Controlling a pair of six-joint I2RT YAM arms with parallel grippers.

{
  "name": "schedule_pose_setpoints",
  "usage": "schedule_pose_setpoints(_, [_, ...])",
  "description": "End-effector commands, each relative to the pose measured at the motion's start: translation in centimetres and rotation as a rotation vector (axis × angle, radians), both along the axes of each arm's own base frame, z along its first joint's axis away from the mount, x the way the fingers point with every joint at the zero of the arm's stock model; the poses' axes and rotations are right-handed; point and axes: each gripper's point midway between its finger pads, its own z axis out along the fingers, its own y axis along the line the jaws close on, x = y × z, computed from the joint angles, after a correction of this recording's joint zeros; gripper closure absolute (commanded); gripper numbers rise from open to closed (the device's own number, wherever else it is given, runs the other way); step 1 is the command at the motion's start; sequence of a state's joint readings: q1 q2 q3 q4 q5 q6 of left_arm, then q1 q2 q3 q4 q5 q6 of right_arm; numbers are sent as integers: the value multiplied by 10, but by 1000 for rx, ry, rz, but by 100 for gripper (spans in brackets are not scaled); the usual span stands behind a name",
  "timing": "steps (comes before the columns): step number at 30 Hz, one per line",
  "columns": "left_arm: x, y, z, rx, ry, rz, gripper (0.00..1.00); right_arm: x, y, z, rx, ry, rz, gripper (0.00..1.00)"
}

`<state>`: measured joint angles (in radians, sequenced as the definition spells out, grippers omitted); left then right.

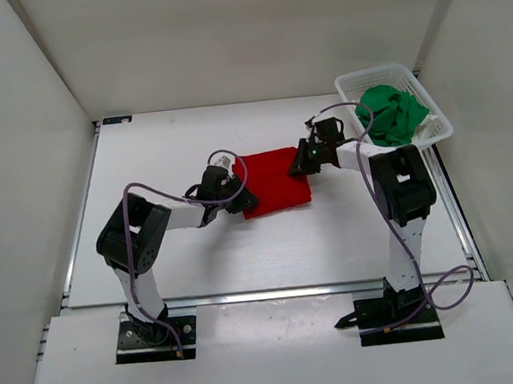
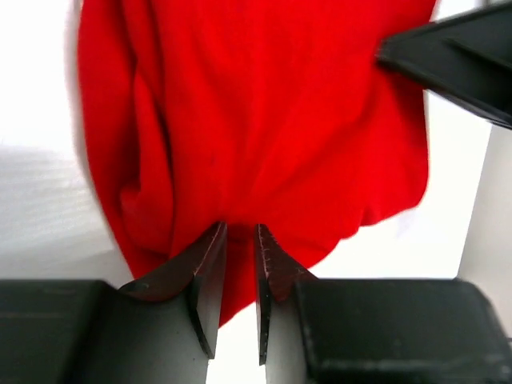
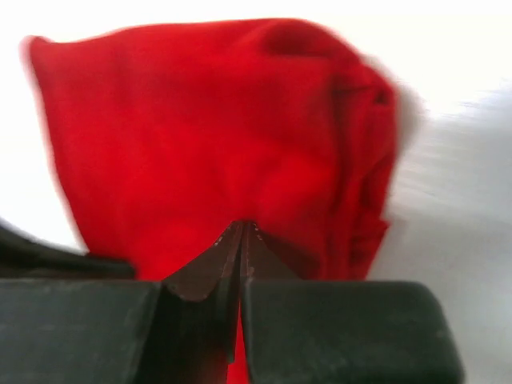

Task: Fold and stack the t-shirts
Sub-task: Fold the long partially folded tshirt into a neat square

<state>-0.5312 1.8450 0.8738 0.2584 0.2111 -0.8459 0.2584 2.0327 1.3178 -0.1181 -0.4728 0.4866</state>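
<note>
Item 1: red t-shirt (image 1: 275, 181), folded, flat on the table (image 1: 199, 251) at its middle, long axis roughly left-right. Left gripper (image 1: 244, 200) at its left edge, jaws narrowly apart. Right gripper (image 1: 306, 161) at its far right corner, jaws pressed together. Both arms equally near.

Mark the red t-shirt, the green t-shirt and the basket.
red t-shirt (image 1: 275, 179): top view, middle of the cloth.
green t-shirt (image 1: 392, 113): top view, middle of the bundle.
basket (image 1: 374, 73): top view, far rim.
</note>
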Motion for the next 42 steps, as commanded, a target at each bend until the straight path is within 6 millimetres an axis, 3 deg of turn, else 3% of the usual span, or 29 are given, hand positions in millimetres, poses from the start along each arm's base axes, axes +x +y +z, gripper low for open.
schedule_pose_setpoints(1, [-7,0,17,-55,-44,6,68,18,0,-8,-2,-23,-3,100])
schedule_pose_setpoints(3, [-16,0,26,-75,-61,6,67,18,-2,-8,-4,-4,4,100])
schedule_pose_setpoints(6, [-22,2,45,-89,-106,11,64,17,2,23,14,-76,14,100])
schedule_pose_setpoints(9, [-5,7,73,-87,-169,28,64,12,0,71,11,-161,-5,97])
schedule_pose_setpoints(10, [1,13,66,-46,-155,40,64,9,1,77,5,-172,7,96])
schedule_pose_setpoints(11, [16,17,77,-11,-175,46,64,3,0,84,14,-173,4,96])
schedule_pose_setpoints(14, [55,28,83,51,-189,79,65,-16,-4,80,38,-155,-20,97])
schedule_pose_setpoints(17, [85,35,60,73,-132,102,65,-43,-2,60,67,-111,-18,100])
schedule_pose_setpoints(18, [93,35,62,69,-128,110,66,-52,-6,47,65,-79,-28,100])
schedule_pose_setpoints(20, [102,44,38,109,-79,131,67,-61,-6,37,83,-73,-23,100])
schedule_pose_setpoints(22, [113,52,30,108,-68,146,67,-71,-12,18,85,-32,-34,100])
schedule_pose_setpoints(23, [111,56,15,109,-32,146,66,-74,-16,13,92,-23,-44,100])
schedule_pose_setpoints(25, [117,57,7,88,-4,139,67,-79,-24,-2,94,13,-58,100])
schedule_pose_setpoints(28, [117,59,-9,105,40,125,68,-79,-27,-8,81,25,-56,100])
schedule_pose_setpoints(31, [114,65,-2,81,9,142,68,-78,-26,0,82,-1,-47,100])
schedule_pose_setpoints(32, [119,71,10,73,-19,165,68,-78,-23,2,85,-8,-39,100])
schedule_pose_setpoints(35, [109,87,29,63,-57,198,66,-77,-19,22,122,-49,-31,95])
schedule_pose_setpoints(36, [108,91,42,40,-85,214,63,-77,-17,27,124,-60,-27,88])
schedule_pose_setpoints(37, [102,100,39,42,-85,234,61,-81,-16,28,117,-65,-27,85])
schedule_pose_setpoints(39, [91,102,56,34,-134,229,50,-80,-13,46,124,-119,-17,71])
schedule_pose_setpoints(40, [84,106,57,40,-142,225,47,-83,-11,52,136,-130,-9,69])
schedule_pose_setpoints(41, [73,102,51,57,-140,187,35,-89,-9,56,141,-139,-4,64])
schedule_pose_setpoints(42, [66,95,53,74,-147,163,15,-88,-10,58,140,-155,-10,59])
